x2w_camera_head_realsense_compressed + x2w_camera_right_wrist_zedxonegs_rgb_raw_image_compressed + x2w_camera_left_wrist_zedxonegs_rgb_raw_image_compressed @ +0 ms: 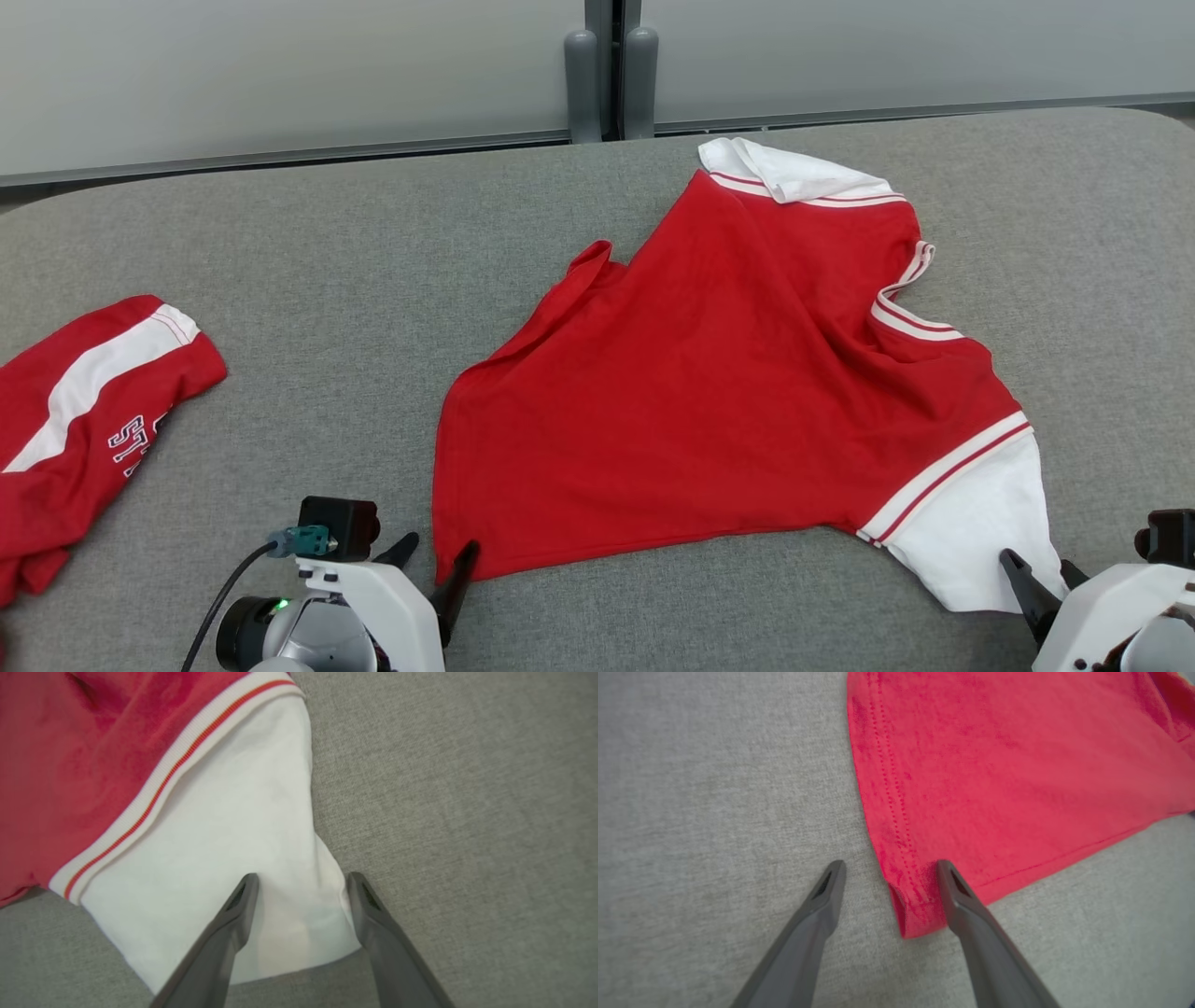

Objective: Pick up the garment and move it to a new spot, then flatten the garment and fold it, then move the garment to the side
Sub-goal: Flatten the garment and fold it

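Left gripper [891, 864] is spread astride the hem corner of the garment [728, 373]; right gripper [303, 876] is spread over its white sleeve. Garment lies on the grey table [327, 280]; second red shirt [84, 392] lies well apart, left.

A wide bench [308, 271] covered in grey woven fabric, its far corners rounded. Behind it stand pale grey-green wall panels [280, 65] with a thin metal rail [280, 156] along their base; two rounded grey posts [581, 84] flank the dark seam between them. Soft, even light.
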### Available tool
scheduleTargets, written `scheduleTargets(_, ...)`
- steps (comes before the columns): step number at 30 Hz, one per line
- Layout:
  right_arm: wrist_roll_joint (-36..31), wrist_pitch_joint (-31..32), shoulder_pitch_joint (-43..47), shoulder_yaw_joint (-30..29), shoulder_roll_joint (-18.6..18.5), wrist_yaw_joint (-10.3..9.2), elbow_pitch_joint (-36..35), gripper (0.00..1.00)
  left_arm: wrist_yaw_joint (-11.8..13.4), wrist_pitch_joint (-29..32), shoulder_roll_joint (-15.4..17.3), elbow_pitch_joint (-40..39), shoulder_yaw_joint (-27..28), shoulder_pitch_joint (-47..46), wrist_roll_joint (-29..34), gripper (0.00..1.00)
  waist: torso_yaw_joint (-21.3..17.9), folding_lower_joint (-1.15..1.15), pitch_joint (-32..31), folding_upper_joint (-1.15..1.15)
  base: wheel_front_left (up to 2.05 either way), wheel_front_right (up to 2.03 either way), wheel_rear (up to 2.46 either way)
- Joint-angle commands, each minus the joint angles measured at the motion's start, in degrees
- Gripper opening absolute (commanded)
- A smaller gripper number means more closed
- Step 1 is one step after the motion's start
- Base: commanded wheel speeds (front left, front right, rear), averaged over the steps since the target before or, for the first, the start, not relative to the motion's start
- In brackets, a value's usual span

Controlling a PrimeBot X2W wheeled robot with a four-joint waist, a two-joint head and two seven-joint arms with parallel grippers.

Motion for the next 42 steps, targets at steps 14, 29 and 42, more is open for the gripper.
scheduleTargets(14,0.4,-1.9,-0.2,0.9,-0.2,0.12,0.5,0.00,-0.4,0.9,0.3,-2.6,-1.3,2.9,-3.0,0.00,-0.3,0.00,-1.1,0.00,0.00,0.00,0.00)
scheduleTargets(29,9.5,-9.7,-3.4,3.3,-1.4,0.11,-8.9,0.00,1.7,-6.6,2.8,-9.4,2.2,-0.9,-0.6,0.00,-0.5,0.00,-0.4,0.00,0.00,0.00,0.00)
scheduleTargets(42,20.7,-22.3,-31.1,11.5,-5.3,0.12,-7.4,0.00,0.9,-7.4,8.8,-9.0,4.2,-25.7,4.3,0.00,-0.6,0.00,11.9,0.00,0.00,0.00,0.00)
